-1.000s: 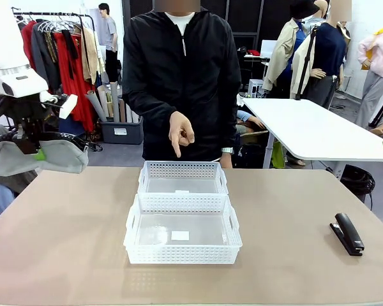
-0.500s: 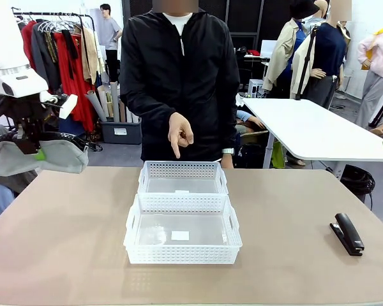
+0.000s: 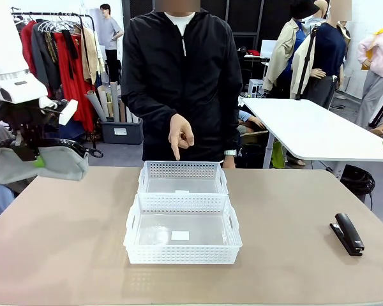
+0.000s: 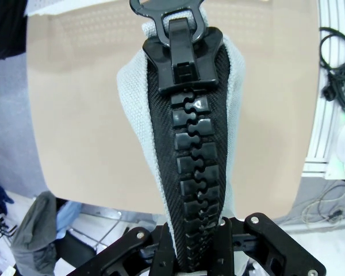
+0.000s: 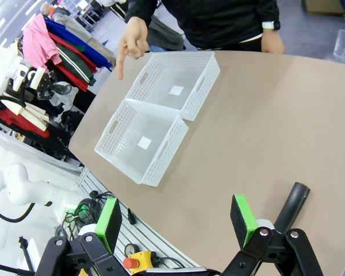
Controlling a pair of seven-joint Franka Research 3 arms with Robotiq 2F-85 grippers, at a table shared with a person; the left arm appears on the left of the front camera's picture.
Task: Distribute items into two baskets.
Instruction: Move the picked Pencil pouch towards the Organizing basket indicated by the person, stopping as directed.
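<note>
High above the table's left edge hangs the grey pouch (image 3: 57,163), with my left gripper (image 3: 30,155) shut on it. In the left wrist view the pouch (image 4: 230,103) and its black zipper run up from between the closed fingers (image 4: 161,259) of my left gripper (image 4: 191,253). Two white baskets stand mid-table, the far one (image 3: 182,171) touching the near one (image 3: 182,254); both hold no items. The black stapler (image 3: 348,234) lies at the right. My right gripper (image 5: 175,221) hangs open high over the table, the stapler (image 5: 291,206) just past its right pad.
A person in a black jacket stands at the far side, one hand (image 3: 180,136) pointing a finger down toward the far basket (image 5: 181,83). The near basket (image 5: 139,141) lies closer to my side. Bare tabletop (image 3: 293,210) spreads between baskets and stapler.
The left arm has shifted slightly, and the pouch hangs a touch lower. The person's pointing hand, the baskets and the stapler have stayed put.
</note>
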